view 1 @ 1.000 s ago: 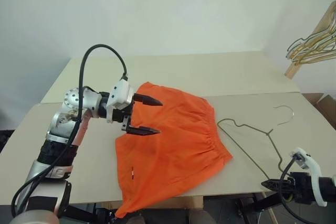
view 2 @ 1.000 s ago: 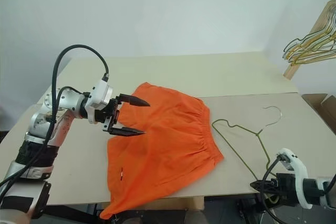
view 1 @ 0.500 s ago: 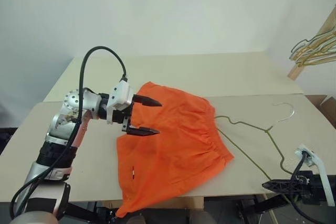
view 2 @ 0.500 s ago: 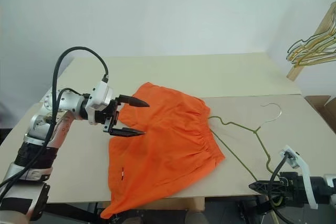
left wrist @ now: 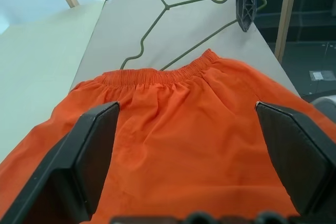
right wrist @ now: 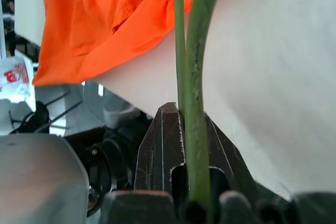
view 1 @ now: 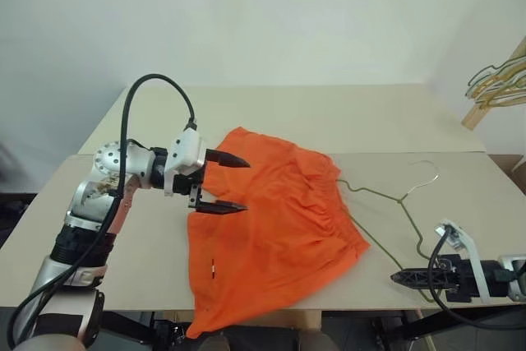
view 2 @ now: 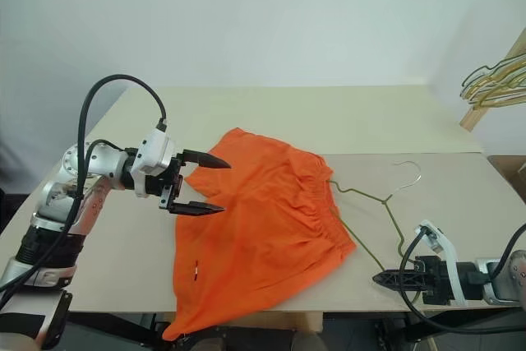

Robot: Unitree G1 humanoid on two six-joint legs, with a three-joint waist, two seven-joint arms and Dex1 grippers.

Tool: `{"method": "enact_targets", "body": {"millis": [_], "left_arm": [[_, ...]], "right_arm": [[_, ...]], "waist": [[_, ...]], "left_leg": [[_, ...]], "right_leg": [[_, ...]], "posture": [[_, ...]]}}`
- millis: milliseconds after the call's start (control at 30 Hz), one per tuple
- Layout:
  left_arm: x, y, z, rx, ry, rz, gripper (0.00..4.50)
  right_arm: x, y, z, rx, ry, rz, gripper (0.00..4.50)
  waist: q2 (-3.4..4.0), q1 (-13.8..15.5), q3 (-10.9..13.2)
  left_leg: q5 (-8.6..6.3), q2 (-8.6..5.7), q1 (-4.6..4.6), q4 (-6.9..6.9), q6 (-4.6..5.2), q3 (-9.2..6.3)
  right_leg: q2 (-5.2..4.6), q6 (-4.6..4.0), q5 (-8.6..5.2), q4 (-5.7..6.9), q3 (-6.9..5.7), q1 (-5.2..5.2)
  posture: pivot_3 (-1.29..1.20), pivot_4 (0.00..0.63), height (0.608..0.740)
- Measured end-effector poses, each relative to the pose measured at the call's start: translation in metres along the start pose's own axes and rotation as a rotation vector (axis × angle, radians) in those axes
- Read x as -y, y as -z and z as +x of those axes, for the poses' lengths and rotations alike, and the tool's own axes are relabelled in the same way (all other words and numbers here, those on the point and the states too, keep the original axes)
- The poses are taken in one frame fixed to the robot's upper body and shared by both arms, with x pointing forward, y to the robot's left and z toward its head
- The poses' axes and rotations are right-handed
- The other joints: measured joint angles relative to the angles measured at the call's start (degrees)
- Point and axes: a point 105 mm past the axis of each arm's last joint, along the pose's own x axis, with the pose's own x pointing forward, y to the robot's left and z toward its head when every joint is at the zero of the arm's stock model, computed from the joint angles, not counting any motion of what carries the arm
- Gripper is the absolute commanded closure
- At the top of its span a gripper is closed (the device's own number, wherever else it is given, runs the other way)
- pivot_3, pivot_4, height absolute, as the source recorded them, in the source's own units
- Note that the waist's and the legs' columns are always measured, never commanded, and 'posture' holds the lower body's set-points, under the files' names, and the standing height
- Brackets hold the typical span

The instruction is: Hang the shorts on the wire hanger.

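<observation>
Hovering level over the shorts [view 1: 275,215], left end effector [view 1: 227,182] spread wide, fabric lying just beneath on the counter [view 1: 329,117]. Reaching in low at the counter's near edge, right end effector [view 1: 398,278] clenching the hanger [view 1: 386,197], shorts well beyond its tips.

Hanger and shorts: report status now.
Left gripper open, over the shorts. Right gripper shut on the hanger wire. Hanger's tip at the waistband. Nothing in the way.

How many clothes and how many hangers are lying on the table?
Orange shorts: 1
Wire hanger on the table: 1
Total: 2
The hangers bunched at the far right hang off the table and are not counted.
</observation>
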Motion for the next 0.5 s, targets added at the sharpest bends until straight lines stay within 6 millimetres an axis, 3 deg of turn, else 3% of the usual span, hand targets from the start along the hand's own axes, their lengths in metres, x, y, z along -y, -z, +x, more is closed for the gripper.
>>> {"method": "enact_targets", "body": {"millis": [133, 267, 367, 500], "left_arm": [[-0.001, 0.000, -0.001, -0.006, -0.009, 0.001, 0.02], [0.000, 0.001, -0.001, -0.011, -0.011, 0.004, 0.02], [-0.001, 0.001, -0.002, -0.015, -0.013, 0.005, 0.02], [-0.001, 0.001, -0.003, -0.024, -0.016, 0.008, 0.02]], "right_arm": [[-0.001, 0.000, 0.002, -0.006, -0.051, 0.013, 4.50], [-0.009, -0.016, 0.007, -0.029, -0.056, -0.051, 4.50], [0.005, -0.028, 0.016, 0.006, -0.005, -0.014, 4.50], [0.016, -0.027, 0.026, -0.003, 0.019, 0.039, 4.50]], "waist": [[0.00, 0.4, 0.0], [0.00, 0.0, 0.0], [-0.05, 0.2, 0.0], [-0.04, 0.9, 0.0]], "left_leg": [[0.00, 0.00, 0.01, -0.01, 0.00, 0.00], [0.00, 0.02, 0.03, -0.01, 0.00, 0.01], [0.00, 0.01, 0.02, -0.01, 0.00, 0.00], [0.00, 0.00, -0.03, -0.03, 0.00, 0.00]], "right_leg": [[0.01, 0.00, 0.00, 0.00, -0.01, 0.00], [0.02, 0.00, 0.00, 0.02, 0.01, -0.01], [0.02, 0.00, 0.00, 0.00, 0.00, -0.01], [0.00, -0.01, 0.00, 0.00, 0.00, -0.09]], "posture": [[-0.02, 0.015, 0.740], [0.00, 0.019, 0.740], [0.00, 0.017, 0.740], [0.01, 0.019, 0.740]]}}
